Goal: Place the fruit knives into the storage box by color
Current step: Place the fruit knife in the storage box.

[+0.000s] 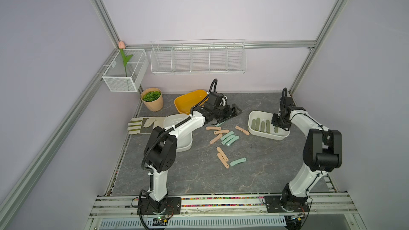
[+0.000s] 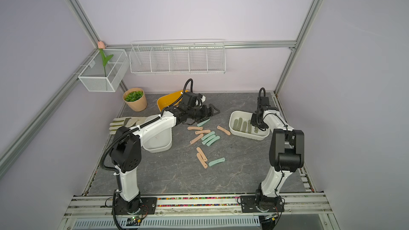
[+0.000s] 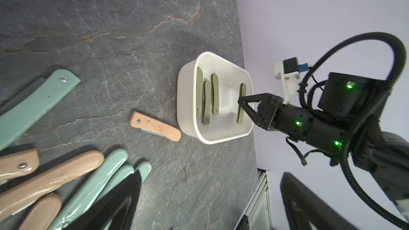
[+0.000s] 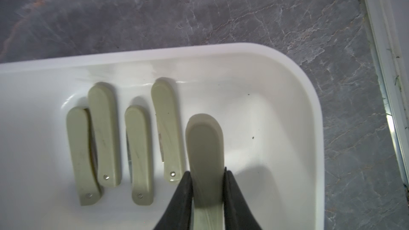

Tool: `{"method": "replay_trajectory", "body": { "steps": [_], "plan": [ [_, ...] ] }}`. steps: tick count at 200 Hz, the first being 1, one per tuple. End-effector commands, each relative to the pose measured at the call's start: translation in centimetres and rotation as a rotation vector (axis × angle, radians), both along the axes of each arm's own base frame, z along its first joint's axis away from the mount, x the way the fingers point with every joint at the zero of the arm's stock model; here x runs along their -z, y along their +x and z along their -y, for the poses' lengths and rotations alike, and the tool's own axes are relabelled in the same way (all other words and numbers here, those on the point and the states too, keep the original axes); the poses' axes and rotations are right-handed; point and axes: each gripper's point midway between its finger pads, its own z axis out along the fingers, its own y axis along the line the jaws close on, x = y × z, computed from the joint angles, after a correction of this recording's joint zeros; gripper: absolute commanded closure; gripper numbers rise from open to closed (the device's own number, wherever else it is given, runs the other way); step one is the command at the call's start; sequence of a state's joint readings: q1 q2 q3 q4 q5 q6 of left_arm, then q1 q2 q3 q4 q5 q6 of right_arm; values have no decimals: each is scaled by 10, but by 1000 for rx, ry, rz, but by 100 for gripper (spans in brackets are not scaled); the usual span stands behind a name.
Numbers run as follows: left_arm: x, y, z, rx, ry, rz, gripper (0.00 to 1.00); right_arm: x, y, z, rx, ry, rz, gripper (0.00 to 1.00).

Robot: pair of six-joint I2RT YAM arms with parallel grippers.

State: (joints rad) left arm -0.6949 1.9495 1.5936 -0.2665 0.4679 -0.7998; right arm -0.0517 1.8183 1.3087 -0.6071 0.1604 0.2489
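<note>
Closest to the right wrist camera, an olive fruit knife (image 4: 204,142) is pinched near its middle between the fingers of the right end effector (image 4: 207,173), one end reaching out over the floor of the right white box (image 4: 314,107). Four olive knives (image 4: 104,133) already lie side by side there. The held one sits just beside the nearest of them, and I cannot tell whether it touches the floor.

The risk, as I judge it:
- With only its middle gripped, the knife may swing on release and land across its neighbour.
- A tilted or high drop could bounce it toward the wall.
- The fingers work close to the rim, so a sideways pull could shove the box.
- On the desk (image 1: 199,173), pink knives (image 1: 221,132) and mint knives (image 1: 230,138) lie touching, so one grab could take two colours.

The right arm has its elbow raised and its wrist pointing down into the box. The left arm stretches low toward the middle. The left end effector (image 1: 236,111) is spread wide and empty, hovering over a mint knife (image 2: 203,122).
</note>
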Motion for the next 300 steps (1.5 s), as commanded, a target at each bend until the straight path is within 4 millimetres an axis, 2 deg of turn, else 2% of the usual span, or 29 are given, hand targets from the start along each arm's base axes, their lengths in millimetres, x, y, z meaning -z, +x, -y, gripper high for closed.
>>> {"method": "replay_trajectory", "body": {
  "steps": [1, 117, 147, 169, 222, 264, 300],
  "plan": [
    [-7, 2, 10, 24, -24, 21, 1, 2, 11, 9, -27, -60, 4, 76],
    [-1, 1, 13, 38, -31, -5, 1, 37, 31, 6, -30, -41, -53, 75],
    [0, 2, 13, 35, -30, -8, 1, 38, 33, 6, -23, -37, -62, 67],
    [-1, 1, 13, 35, -32, -10, 1, 27, 34, 3, -14, -19, -48, 61],
    [-6, -2, 7, 18, -28, -9, 1, -29, 19, -23, -11, 72, 75, 55],
    [-13, -12, -8, -24, -24, 2, 1, -63, -13, -63, -78, 121, 123, 45],
    [-17, -23, -28, -63, -2, 14, 1, -75, -48, -101, -141, 199, 143, 25]
  ]
}}
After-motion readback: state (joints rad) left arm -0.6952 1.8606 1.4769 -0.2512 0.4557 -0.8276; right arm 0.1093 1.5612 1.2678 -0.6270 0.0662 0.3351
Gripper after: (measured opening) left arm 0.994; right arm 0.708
